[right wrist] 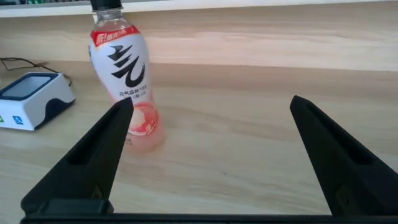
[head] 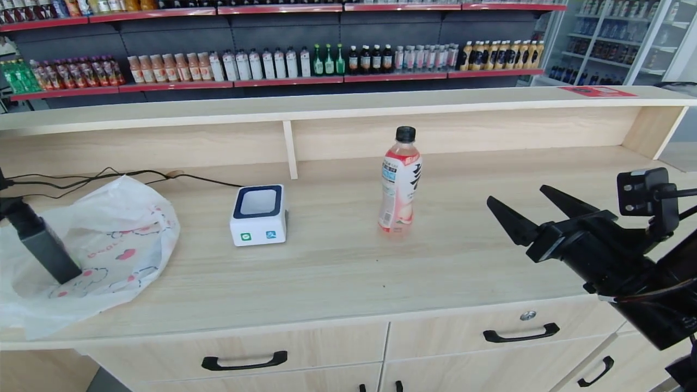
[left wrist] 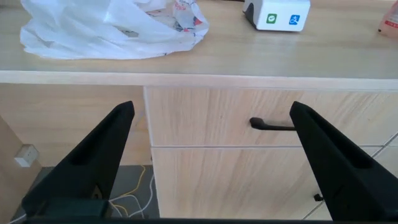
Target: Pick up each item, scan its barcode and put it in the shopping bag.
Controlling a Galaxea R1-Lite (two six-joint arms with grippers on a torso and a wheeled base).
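Right gripper [head: 515, 194] spread wide and empty, near upright pink bottle [head: 400, 182] with black cap, white-red label

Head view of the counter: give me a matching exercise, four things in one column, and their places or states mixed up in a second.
Things:
1. bottle
2. scanner
3. shopping bag
4. right gripper

Places or states:
A. lying crumpled at the left end of the counter
B. open and empty, over the counter's right part
C. standing upright, cap on
D. between the bag and the bottle

Pairs: 1-C, 2-D, 3-A, 4-B.
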